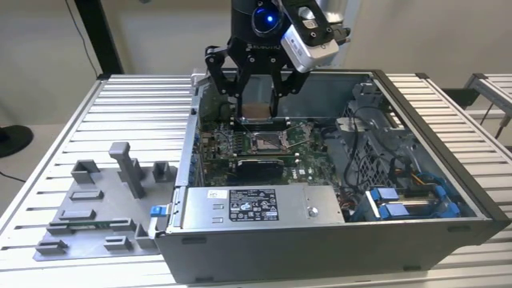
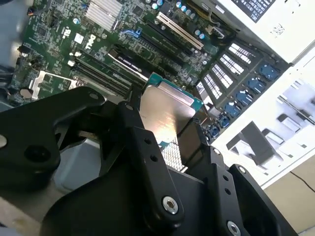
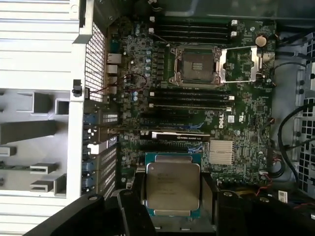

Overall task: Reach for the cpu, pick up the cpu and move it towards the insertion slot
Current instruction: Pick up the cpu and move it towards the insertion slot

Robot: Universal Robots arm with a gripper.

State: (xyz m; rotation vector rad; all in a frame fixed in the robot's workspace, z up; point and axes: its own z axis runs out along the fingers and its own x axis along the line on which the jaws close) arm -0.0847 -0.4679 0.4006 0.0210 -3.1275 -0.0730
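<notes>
My gripper hangs inside the open computer case, shut on the cpu, whose tan-brown side faces the exterior camera. In both wrist views the cpu shows its silvery metal top with a green edge, clamped between the black fingers. The insertion slot lies on the motherboard just below the held chip, a square socket with a shiny frame and dark centre. In the first wrist view the insertion slot has its metal cover plate swung open beside it.
The grey case walls surround the motherboard. A white power supply sits at the case front, with cables and blue drive bays on the exterior view's right. A grey plastic tray with blocks lies on the slatted table on the exterior view's left.
</notes>
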